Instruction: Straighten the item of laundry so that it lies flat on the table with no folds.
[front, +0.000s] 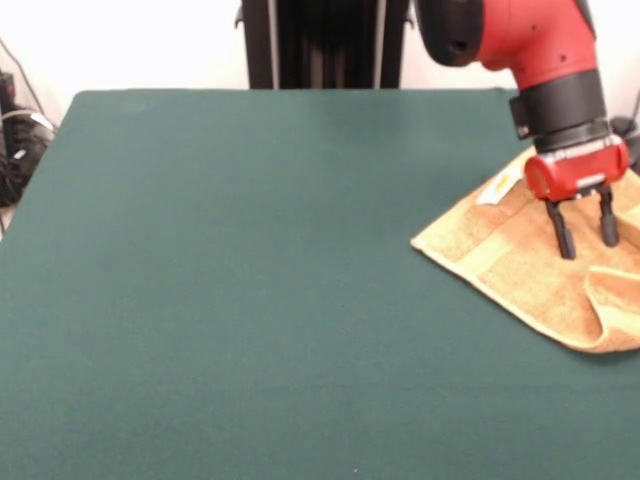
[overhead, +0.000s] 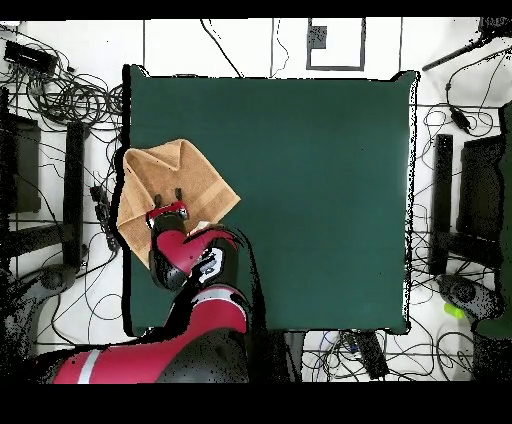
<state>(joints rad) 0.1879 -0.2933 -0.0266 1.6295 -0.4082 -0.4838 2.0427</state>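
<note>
the table is a wide stretch of dark green cloth with cables and stands crowding the floor around it, and almost all of it is bare away from where we work. our gripper hangs on the red arm with its two black fingers spread apart and nothing between them, tips pointing down and just over or lightly on the cloth; we cannot tell which. directly beneath it lies the towel, pushed up against one side edge of the table, as the overhead view shows with the gripper above the towel. it sits skewed, one corner pointing out toward the table's middle, and in the front view a flap is doubled over just below the fingers, nearer the camera. a small white tag shows beside the gripper, on the pedestal side. we judge the fingers are parted over the cloth so they can close on a layer and drag the folded part open.
</note>
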